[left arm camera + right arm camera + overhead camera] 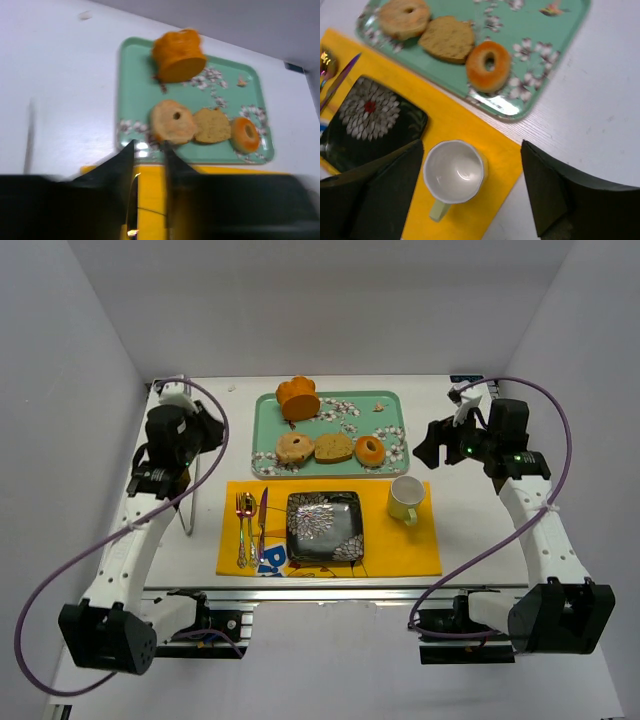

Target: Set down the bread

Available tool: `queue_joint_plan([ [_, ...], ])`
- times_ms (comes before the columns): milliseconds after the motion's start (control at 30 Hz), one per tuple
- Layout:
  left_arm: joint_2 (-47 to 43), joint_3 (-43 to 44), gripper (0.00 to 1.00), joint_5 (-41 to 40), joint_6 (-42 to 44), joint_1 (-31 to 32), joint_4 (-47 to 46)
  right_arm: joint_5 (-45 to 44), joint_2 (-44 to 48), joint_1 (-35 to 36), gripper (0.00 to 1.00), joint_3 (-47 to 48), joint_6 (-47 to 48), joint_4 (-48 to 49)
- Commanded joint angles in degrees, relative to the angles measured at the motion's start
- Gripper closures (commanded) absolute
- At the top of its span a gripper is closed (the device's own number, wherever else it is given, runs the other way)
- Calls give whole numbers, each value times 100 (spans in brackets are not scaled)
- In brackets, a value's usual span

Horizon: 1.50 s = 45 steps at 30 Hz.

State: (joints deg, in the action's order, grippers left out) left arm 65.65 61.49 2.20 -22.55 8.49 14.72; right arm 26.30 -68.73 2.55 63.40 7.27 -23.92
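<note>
bread slice (333, 447), brown and roughly round, lies flat on the near part of the green flowered tray (266, 420), untouched by either arm. it sits in a row of three, touching or nearly touching the pale bagel (295, 448) on its left, with the orange glazed ring (371, 450) just beside it on the right. the orange loaf (298, 397) stands at the tray's far edge, apart from the row. in front of the tray a yellow placemat (400, 545) carries a black flower-patterned plate (324, 527) in the middle, a pale mug (405, 498) to the right and cutlery (250, 530) to the left (a knife among it). the left gripper (149, 150) hangs above the table left of the tray, its fingers parted by a narrow gap and holding nothing. the right gripper (471, 145) hovers by the tray's right edge, fingers spread wide and empty. all rests on a white table (470, 530).
</note>
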Motion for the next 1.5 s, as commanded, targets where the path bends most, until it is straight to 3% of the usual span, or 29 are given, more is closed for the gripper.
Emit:
queue_joint_plan([
  [0, -324, -384, 75, -553, 478, -435, 1225, 1923, 412, -88, 20, -90, 1545, -243],
  [33, -377, -366, 90, -623, 557, -480, 1391, 2209, 500, -88, 27, -134, 2220, -366],
  [67, -360, -323, 90, -754, 680, -497, 1715, 2430, 527, -79, 43, -291, 2287, -307],
  [100, -307, -209, 89, -834, 908, -498, 1884, 2702, 545, -79, 50, -345, 2262, -245],
  [133, -246, -138, 86, -896, 1014, -498, 2199, 2826, 501, -79, 54, -372, 2270, -227],
  [200, 0, -24, 63, -1028, 1304, -498, 2429, 3107, 413, -79, 58, -355, 2340, -279],
  [267, 202, 47, 43, -1220, 1463, -498, 2676, 3222, 264, -79, 54, -311, 2480, -376],
  [300, 299, 21, 36, -1326, 1542, -498, 2729, 3249, 194, -70, 41, -284, 2490, -411],
  [333, 300, -23, 36, -1327, 1621, -498, 2712, 3249, 176, -70, 33, -284, 2490, -403],
  [367, 404, -58, 28, -1423, 1726, -498, 2729, 3215, 167, -70, 28, -275, 2490, -385],
  [467, 781, -129, 25, -1477, 1963, -515, 2826, 3162, 219, -70, 15, -398, 2473, -280],
  [533, 967, -181, 25, -1494, 2078, -524, 2756, 3144, 290, -70, 12, -547, 2429, -149],
  [700, 1345, -313, 24, -1407, 2123, -997, 2379, 3021, 334, -70, 11, -714, 2393, -16],
  [800, 1363, -384, 18, -1126, 2219, -1586, 2228, 2907, 308, -70, 11, -732, 2420, 2],
  [833, 1415, -375, 11, -907, 2245, -1822, 2167, 2898, 299, -70, 11, -741, 2420, -7],
  [1000, 1854, -331, 10, -616, 2246, -1904, 2035, 2898, 194, -70, 11, -715, 2420, 10],
  [1067, 2127, -331, 4, -475, 2246, -1930, 2026, 2880, 167, -79, 11, -662, 2420, -7],
  [1467, 2830, -340, 4, -2, 2588, -2352, 1693, 2722, 176, -79, 11, -662, 2420, -69],
])
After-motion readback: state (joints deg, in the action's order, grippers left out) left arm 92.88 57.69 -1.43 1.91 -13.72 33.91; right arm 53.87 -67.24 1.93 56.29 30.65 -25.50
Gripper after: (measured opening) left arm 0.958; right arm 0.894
